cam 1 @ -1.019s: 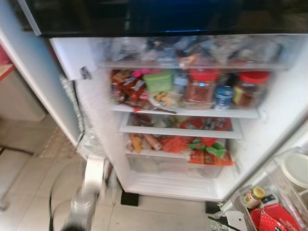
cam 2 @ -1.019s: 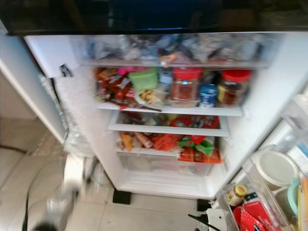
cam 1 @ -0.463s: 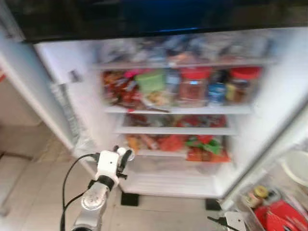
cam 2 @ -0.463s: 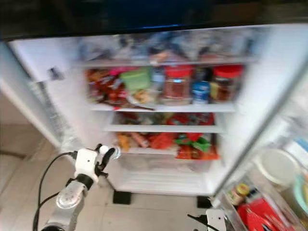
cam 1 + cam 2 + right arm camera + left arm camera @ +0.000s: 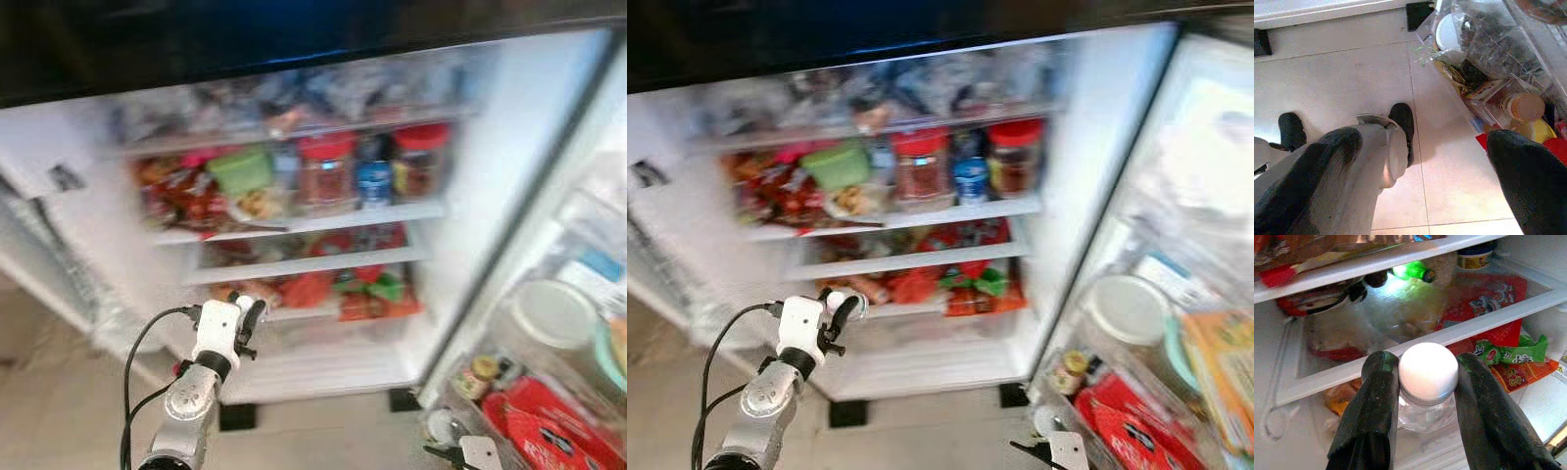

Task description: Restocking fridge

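In the eye views a white-capped bottle is carried by the left gripper toward the open fridge, in the left wrist view it is seen clamped before a lower shelf needing a free spot, and in the right wrist view the right gripper is held apart above the floor

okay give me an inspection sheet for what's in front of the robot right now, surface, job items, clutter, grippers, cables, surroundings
Surface: open fridge, white shelves crowded; pale tiled floor below.
Job's things: small clear jar with white cap, held up before the lower shelves.
Clutter: green tub, two red-lidded jars, blue can, red and green snack packets on the shelves; door bins hold a white lid, a small jar and red packaging.
Grippers: left gripper shut on the jar's neck; right gripper open, hanging low over the floor.
Cables: black cable looping along the left arm.
Surroundings: a person's legs and black shoes on the tiles.
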Motion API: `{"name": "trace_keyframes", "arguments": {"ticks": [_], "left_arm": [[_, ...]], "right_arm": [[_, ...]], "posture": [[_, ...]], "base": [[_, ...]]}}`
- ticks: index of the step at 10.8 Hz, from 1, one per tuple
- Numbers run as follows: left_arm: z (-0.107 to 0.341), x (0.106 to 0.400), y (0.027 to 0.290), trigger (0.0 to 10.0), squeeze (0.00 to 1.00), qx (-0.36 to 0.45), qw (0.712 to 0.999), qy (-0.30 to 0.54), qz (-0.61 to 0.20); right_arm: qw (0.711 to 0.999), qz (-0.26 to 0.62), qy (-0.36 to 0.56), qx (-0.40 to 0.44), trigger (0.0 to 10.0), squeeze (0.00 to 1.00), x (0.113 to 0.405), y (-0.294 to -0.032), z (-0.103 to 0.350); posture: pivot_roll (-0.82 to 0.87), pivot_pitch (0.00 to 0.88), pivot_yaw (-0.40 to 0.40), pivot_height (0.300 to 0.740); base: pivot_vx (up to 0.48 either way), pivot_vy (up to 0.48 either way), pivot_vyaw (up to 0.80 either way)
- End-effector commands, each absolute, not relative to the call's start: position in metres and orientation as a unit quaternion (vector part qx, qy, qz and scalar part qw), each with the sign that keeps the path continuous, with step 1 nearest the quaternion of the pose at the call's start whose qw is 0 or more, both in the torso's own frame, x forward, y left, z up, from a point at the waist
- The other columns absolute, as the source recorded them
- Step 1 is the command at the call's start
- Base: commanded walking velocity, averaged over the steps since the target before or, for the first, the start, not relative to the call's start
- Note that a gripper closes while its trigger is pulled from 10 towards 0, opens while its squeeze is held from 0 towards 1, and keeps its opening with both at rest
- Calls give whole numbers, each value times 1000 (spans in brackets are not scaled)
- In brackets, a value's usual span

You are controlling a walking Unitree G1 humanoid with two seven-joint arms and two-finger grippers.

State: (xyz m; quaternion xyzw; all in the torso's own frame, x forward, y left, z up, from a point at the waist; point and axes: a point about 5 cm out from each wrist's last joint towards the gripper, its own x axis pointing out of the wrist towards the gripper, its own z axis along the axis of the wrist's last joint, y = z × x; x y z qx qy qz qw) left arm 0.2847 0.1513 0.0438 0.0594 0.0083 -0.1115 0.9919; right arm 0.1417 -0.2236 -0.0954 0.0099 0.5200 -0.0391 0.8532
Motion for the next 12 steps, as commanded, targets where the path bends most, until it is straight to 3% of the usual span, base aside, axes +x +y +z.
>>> {"name": "trace_keyframes", "arguments": {"ticks": [1,6,10,12], "left_arm": [[48,287,157,10000,0,69,992,2,-101],[50,288,160,10000,0,69,994,1,-84],[52,290,162,10000,0,69,995,-2,-78],[52,289,162,10000,0,69,995,-3,-73]], "right_arm": [[853,-34,521,16,10000,0,140,-220,-97],[854,-40,518,24,10000,0,142,-220,-96],[855,-32,518,20,10000,0,143,-219,-96],[856,-32,515,22,10000,0,143,-219,-96]], "posture": [[-107,58,104,740],[-103,58,106,740],[-105,60,107,740],[-109,60,108,740]], "base": [[0,0,0],[0,0,0],[0,0,-736],[0,0,0]]}}
